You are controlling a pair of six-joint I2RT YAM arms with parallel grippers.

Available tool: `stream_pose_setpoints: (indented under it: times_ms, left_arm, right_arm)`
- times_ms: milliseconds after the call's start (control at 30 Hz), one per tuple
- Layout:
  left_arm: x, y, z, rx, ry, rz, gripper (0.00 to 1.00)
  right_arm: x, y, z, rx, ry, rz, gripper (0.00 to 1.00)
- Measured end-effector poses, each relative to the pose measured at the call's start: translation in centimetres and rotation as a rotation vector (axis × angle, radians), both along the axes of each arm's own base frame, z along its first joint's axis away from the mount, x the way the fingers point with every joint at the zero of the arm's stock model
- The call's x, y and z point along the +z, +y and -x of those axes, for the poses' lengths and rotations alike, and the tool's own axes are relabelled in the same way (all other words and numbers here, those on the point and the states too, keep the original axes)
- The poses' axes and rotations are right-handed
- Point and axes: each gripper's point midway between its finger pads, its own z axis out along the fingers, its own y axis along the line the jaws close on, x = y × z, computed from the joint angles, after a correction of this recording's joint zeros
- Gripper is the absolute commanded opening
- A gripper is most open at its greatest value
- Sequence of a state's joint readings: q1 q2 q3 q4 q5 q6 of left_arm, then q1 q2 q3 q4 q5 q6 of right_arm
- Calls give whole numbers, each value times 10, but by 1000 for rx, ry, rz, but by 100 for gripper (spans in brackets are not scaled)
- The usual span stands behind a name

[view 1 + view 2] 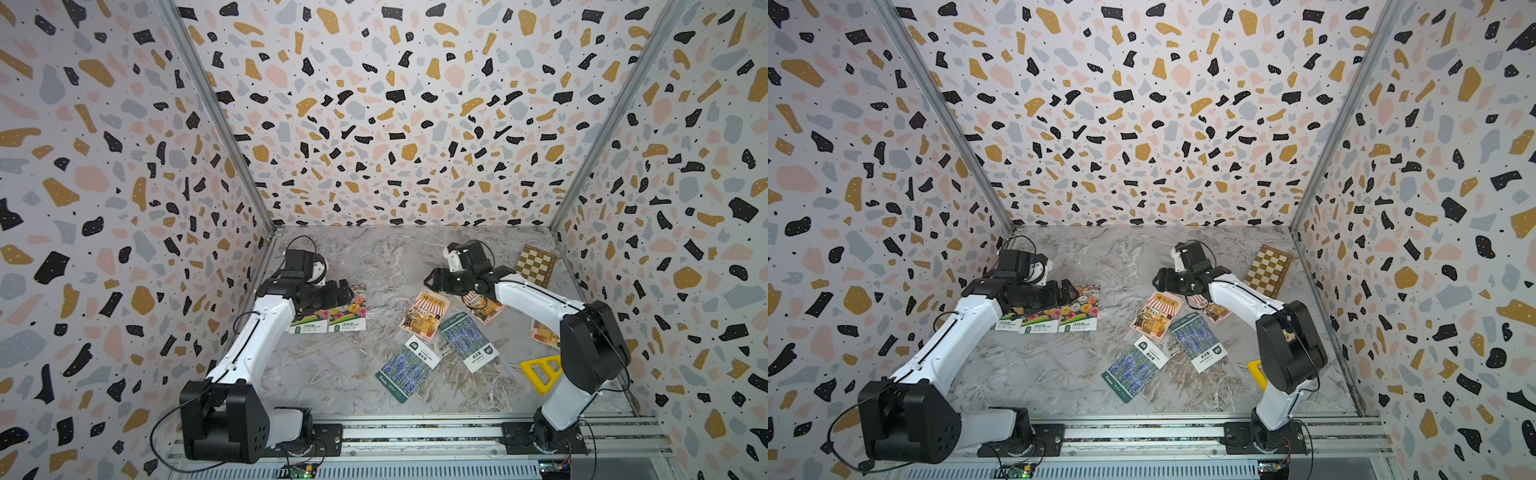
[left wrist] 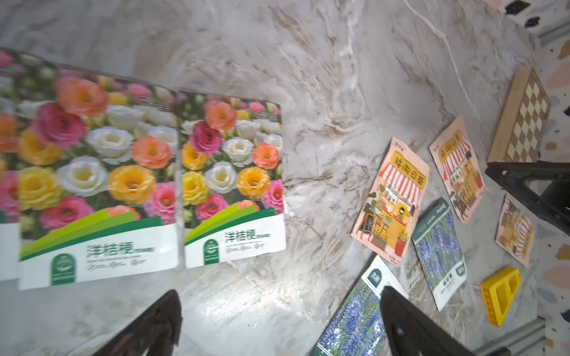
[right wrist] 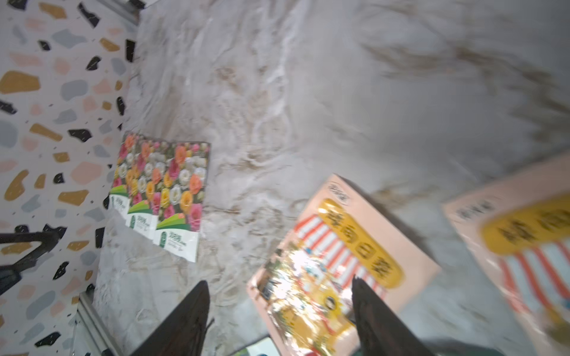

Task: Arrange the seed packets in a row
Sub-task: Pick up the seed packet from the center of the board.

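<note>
Three flower-photo seed packets [image 1: 1081, 313] lie side by side at the left, and my left gripper [image 1: 351, 291] hovers open over their far ends. In the left wrist view its fingers [image 2: 160, 320] stand wide over bare tabletop. Right of centre lie a shop-awning packet [image 1: 424, 316], a second one [image 1: 482, 305] partly under the right arm, and a third [image 1: 542, 334] half hidden behind that arm. Two lavender packets [image 1: 409, 368] [image 1: 469, 340] lie askew in front. My right gripper [image 1: 432, 282] hangs open just above the first awning packet [image 3: 339, 255], holding nothing.
A wooden checkerboard [image 1: 536, 266] lies at the far right by the wall. A yellow triangular frame [image 1: 540, 372] sits at the front right beside the right arm. Patterned walls [image 1: 124, 208] close in the marble table [image 1: 374, 257] on three sides.
</note>
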State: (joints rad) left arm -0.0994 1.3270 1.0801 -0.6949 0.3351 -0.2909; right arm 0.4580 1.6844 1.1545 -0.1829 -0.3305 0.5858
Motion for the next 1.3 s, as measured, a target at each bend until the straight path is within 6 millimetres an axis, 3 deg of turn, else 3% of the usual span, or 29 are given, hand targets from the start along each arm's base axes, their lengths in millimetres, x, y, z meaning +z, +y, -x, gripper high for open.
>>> stream_pose_setpoints:
  times_ms: [100, 200, 267, 500, 700, 1033, 1300]
  left_arm:
    - [-2, -28, -1, -63, 21, 40, 99]
    - [-10, -57, 0, -113, 56, 98, 99]
    - [-17, -75, -1, -138, 86, 130, 96]
    - [-57, -134, -5, -218, 210, 180, 76]
    - [-85, -166, -8, -245, 293, 188, 52]
    - [-107, -205, -13, -278, 346, 204, 31]
    - [-126, -212, -9, -267, 393, 192, 22]
  right_arm:
    - [-30, -41, 11, -65, 72, -3, 73]
    - [-56, -63, 27, -85, 147, -30, 71]
    - [-64, -67, 36, -73, 180, -51, 70]
    - [-55, -44, 40, 24, 155, -145, 62]
    - [-68, -32, 33, 33, 182, -169, 53]
    - [-82, -29, 27, -8, 221, -181, 47]
    - [-86, -28, 26, -16, 235, -197, 44]
